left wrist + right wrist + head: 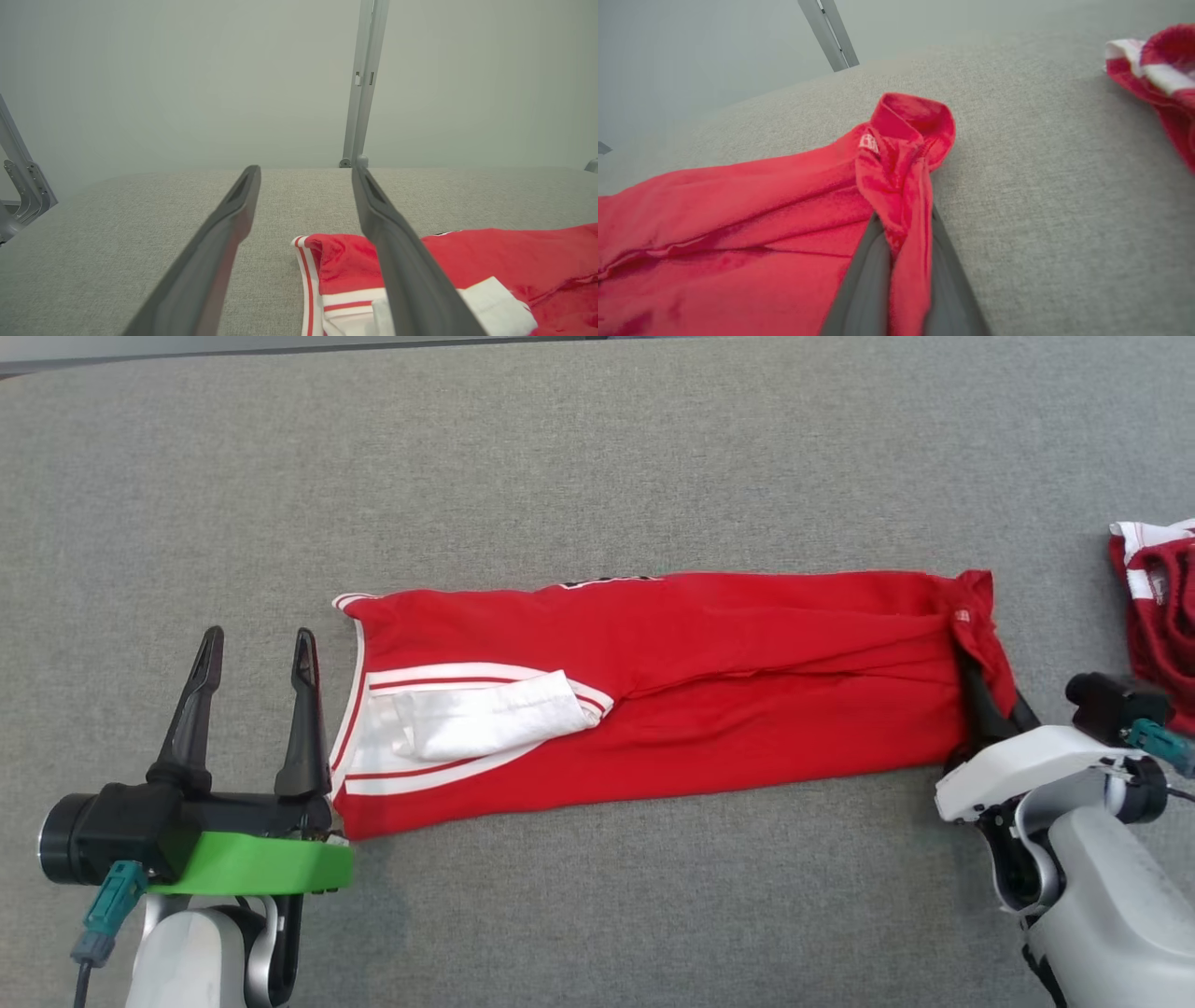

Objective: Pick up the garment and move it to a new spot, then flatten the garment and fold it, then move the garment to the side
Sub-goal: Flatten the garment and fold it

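Right fingers (977,707) grip one end of a long red garment (747,709) lying on a grey worktop (597,476).
They are clamped together on bunched fabric at its right end. Left fingers (303,709) stand wide apart and empty, just beside its white-striped left end. Another red-and-white cloth (1162,607) lies further right.

lettering (609,582): black, on the garment (747,709) edge, can't read it
tag (868,142): white, too blurry for me
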Tool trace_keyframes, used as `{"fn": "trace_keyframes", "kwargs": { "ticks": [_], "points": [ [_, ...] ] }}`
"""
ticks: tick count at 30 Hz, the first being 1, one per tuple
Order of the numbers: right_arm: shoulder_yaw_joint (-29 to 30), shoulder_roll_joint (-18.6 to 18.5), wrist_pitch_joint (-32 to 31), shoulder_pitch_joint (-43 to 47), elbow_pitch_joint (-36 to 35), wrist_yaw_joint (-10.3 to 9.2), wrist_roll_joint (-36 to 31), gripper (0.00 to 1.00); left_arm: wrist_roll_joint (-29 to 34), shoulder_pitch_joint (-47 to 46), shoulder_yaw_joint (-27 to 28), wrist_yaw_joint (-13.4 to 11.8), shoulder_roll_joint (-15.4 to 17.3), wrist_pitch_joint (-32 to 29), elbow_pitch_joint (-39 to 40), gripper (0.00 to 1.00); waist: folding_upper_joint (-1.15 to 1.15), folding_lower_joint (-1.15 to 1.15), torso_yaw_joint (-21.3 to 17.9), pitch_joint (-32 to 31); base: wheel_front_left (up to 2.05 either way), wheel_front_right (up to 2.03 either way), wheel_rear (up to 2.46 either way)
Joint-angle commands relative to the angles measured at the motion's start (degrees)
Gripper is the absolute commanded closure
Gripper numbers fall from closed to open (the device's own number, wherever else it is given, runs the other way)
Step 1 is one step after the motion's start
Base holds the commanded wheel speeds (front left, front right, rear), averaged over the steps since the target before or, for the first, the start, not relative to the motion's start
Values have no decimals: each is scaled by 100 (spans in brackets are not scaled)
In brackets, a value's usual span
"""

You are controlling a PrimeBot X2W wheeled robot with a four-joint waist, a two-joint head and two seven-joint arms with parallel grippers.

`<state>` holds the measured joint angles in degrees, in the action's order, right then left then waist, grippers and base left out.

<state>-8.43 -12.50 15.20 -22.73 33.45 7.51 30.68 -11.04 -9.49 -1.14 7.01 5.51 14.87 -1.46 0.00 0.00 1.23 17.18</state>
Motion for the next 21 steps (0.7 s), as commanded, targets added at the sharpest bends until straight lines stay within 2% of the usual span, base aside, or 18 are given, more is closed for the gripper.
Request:
{"fn": "trace_keyframes", "kwargs": {
  "ticks": [1, 8, 12, 15, 21],
  "points": [
    [106, -143, -1, 111, -177, -6, 8, 100, 16, -60, 16, 15, 37, 26, 8, 0, 0, 0, -92, -14, 0, 0, 0],
    [732, -560, 4, 499, -951, -7, -169, 100, 27, 2, 36, 30, 32, 26, 7, 0, 0, 0, -234, -33, 0, 0, 0],
    [971, -618, 4, 600, -1151, -7, -219, 100, 42, 3, 41, 35, 40, 26, 19, 0, 0, 0, -278, -30, 0, 0, 0],
    [881, -567, 4, 537, -1434, -7, -365, 100, -4, 17, 26, 42, 51, 26, -3, 0, 0, 0, -306, -60, 0, 0, 0],
    [310, -388, 4, 354, -2071, -6, -547, 100, -57, 42, 2, 46, 70, 26, -43, 0, 0, 0, -327, -104, 0, 0, 0]
  ]
}}
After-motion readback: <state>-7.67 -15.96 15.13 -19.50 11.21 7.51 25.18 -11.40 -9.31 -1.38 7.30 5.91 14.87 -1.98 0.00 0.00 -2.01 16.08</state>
